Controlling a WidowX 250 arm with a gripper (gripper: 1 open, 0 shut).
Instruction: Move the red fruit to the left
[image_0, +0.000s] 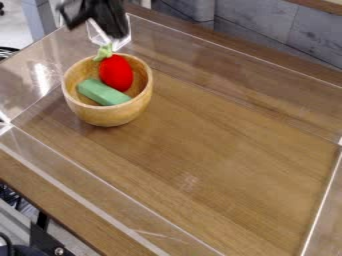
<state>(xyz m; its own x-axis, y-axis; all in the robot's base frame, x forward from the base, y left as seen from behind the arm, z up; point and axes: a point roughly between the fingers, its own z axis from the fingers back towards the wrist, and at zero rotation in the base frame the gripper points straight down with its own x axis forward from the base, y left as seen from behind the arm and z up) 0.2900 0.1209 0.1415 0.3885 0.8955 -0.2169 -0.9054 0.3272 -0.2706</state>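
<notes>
The red fruit (116, 71) is small, round and bright red, with a light green leafy stem pointing up and to the left. It is within the rim of the wooden bowl (83, 112), next to a flat green block (100, 94). Whether it rests on the bowl's floor I cannot tell. My gripper (103, 36) is a dark, blurred shape at the top left, just above the fruit. It is open, and its tips are above the green stem.
The bowl stands at the left of a wooden tabletop (214, 140) enclosed by low clear plastic walls (321, 205). A grey wall runs along the back right, and the table's front edge is at the lower left.
</notes>
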